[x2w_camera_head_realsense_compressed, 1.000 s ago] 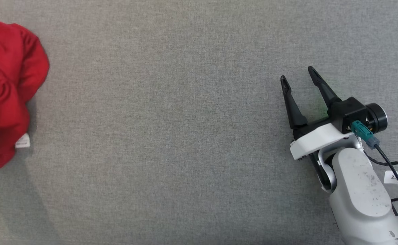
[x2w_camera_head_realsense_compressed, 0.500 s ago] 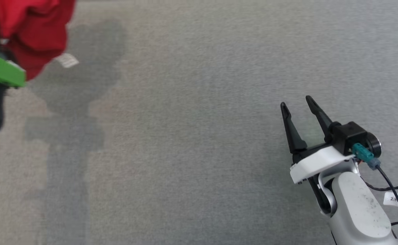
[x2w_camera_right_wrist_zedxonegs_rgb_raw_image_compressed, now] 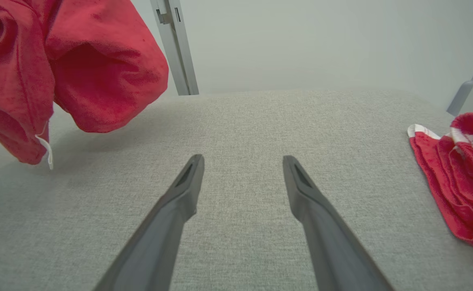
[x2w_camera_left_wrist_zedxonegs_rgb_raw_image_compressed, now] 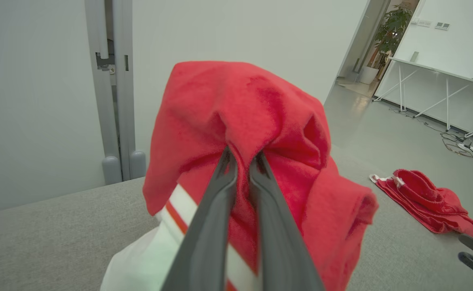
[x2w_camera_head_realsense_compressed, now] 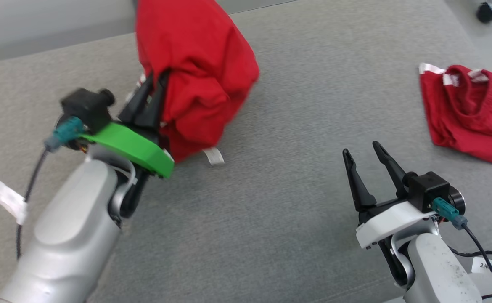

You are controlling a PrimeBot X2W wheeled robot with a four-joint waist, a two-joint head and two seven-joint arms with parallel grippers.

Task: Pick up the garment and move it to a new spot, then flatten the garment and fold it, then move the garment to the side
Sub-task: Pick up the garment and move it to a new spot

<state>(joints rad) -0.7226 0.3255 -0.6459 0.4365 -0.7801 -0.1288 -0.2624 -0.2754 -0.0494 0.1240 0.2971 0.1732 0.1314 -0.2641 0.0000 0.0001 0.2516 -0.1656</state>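
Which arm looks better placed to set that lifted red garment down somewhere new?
Left: the left gripper is shut on the red garment; the right gripper hangs open, empty.

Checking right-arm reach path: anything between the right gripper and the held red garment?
Nothing: bare grey surface between the right gripper and the garment, pinched in the left gripper. Head and right wrist views both show it.

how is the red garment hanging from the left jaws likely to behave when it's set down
Probably floppy: the red garment droops in soft folds from the single pinch of the left jaws. Likely light, since that small pinch carries it all. It may land bunched, not flat.
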